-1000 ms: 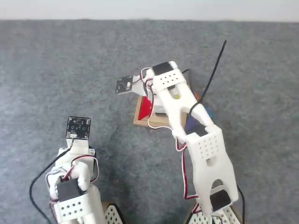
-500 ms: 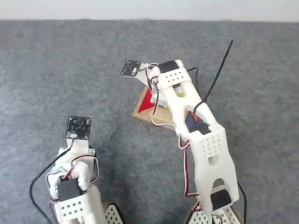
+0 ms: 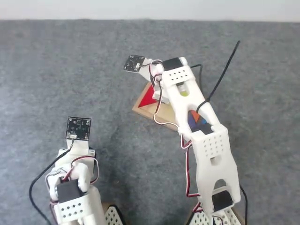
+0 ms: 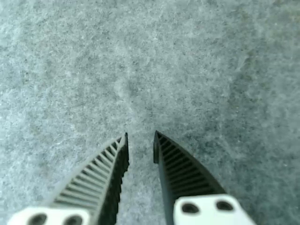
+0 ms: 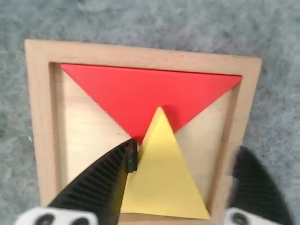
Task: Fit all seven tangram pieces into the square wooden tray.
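Your right arm (image 3: pixel 206 140) stretches out over the grey worktop (image 3: pixel 70 70) to the wooden tray (image 3: pixel 140 108), which lies near the middle of the surface, turned at an angle to the edges of the high view. Most of the tray is hidden under the arm's wrist.

From the right wrist view, you see the red triangle (image 5: pixel 150 96) lying flat in the tray (image 5: pixel 40 122), with its long side against one inner wall. The yellow triangle (image 5: pixel 161 180) also lies in the tray, and its tip overlaps the lower part of the red one. Bare wood shows on either side of it.

Your right pincer (image 5: pixel 186 158) is spread wide and grips nothing. One ribbed finger (image 5: pixel 110 176) touches the edge of the yellow triangle. The other finger is blurred and sits over the tray's rim, apart from the piece.

In the high view, the red triangle (image 3: pixel 149 97) shows beside the wrist. An orange piece (image 3: pixel 191 116) with something blue next to it peeks out by the forearm, but you cannot tell exactly how these lie.

Your left arm (image 3: pixel 70 187) sits folded near its base, well apart from the tray. Your left pincer (image 4: pixel 140 136) hangs over bare worktop (image 4: pixel 187 56), its jaws parted by a narrow gap with nothing between them.
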